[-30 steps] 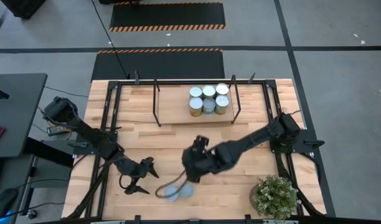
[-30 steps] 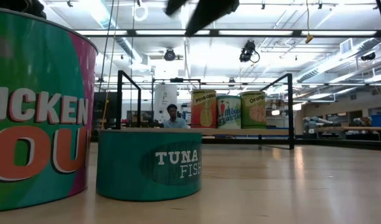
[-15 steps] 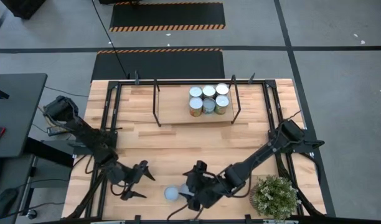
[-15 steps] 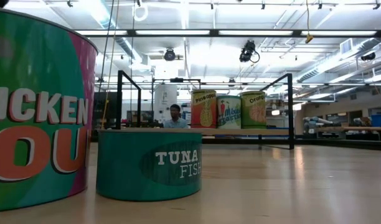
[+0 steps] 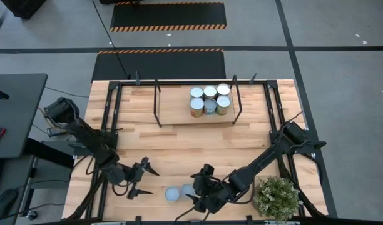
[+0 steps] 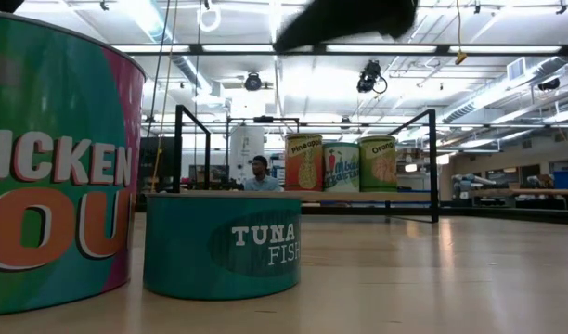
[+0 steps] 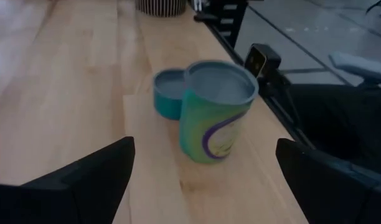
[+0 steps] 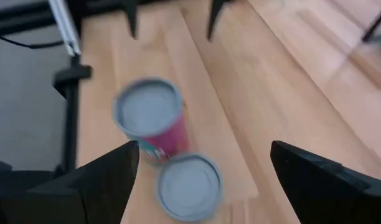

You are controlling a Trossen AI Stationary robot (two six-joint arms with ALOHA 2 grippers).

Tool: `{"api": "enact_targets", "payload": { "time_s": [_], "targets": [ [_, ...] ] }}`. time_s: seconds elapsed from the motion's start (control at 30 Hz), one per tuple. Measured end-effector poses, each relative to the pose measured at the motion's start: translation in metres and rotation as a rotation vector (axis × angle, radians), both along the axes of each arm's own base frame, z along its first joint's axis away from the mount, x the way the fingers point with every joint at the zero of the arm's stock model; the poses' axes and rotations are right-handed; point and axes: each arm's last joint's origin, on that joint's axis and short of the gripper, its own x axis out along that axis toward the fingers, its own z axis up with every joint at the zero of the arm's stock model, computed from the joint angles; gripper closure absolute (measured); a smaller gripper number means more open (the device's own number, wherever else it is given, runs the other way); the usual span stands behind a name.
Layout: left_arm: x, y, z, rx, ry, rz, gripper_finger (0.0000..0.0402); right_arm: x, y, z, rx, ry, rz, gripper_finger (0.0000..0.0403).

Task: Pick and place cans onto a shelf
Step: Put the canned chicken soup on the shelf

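Right gripper (image 5: pixel 194 189): low at the near edge of the table, fingers spread wide, gripping nothing; it sits just beside the two loose cans.
Left gripper (image 5: pixel 144 179): also down near the front edge, on the other side of the same pair, fingers parted and empty.
Tall can (image 7: pixel 216 111): upright, green and pink label, pale lid, reading "CHICKEN" in the low view (image 6: pixel 57 167).
Flat tuna can (image 6: pixel 221 244): teal, squat, touching the tall one.
Shelf (image 5: pixel 179 112): at the far side of the table, wooden board inside black rails.
Shelved cans (image 5: pixel 209 99): six, clustered in two rows toward the shelf's right end.
Potted plant (image 5: pixel 276 197): on the table's near right corner.
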Motion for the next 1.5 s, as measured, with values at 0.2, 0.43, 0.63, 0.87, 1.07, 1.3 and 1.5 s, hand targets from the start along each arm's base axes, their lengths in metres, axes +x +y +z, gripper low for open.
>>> {"api": "enact_targets", "payload": {
  "time_s": [0.2,0.43,0.63,0.87,1.07,1.3,1.5],
  "targets": [
    [0.009,-0.010,-0.013,0.005,-0.071,-0.030,0.0005,0.000,-0.008,-0.012,0.009,0.020,-0.031,0.0031],
    [0.018,-0.019,-0.031,0.029,-0.159,-0.049,0.0005,0.003,-0.013,-0.011,-0.015,0.027,-0.017,0.0031],
    [0.041,-0.031,-0.046,0.059,-0.130,-0.077,0.0005,0.005,-0.011,-0.010,-0.005,0.016,0.013,0.0031],
    [0.061,-0.037,-0.045,0.089,-0.129,-0.072,0.0005,0.005,-0.011,-0.010,-0.004,0.015,0.015,0.0031],
    [0.072,-0.042,-0.040,0.082,-0.122,-0.074,0.0005,0.005,-0.011,-0.010,-0.005,0.015,0.015,0.0034],
    [0.080,-0.044,-0.039,0.102,-0.088,-0.069,0.0008,0.006,-0.013,-0.010,-0.003,0.015,0.008,0.0035],
    [0.082,-0.043,-0.038,0.060,-0.075,-0.054,0.0038,0.006,-0.013,-0.010,-0.001,0.023,0.015,0.0035]
  ]
}}
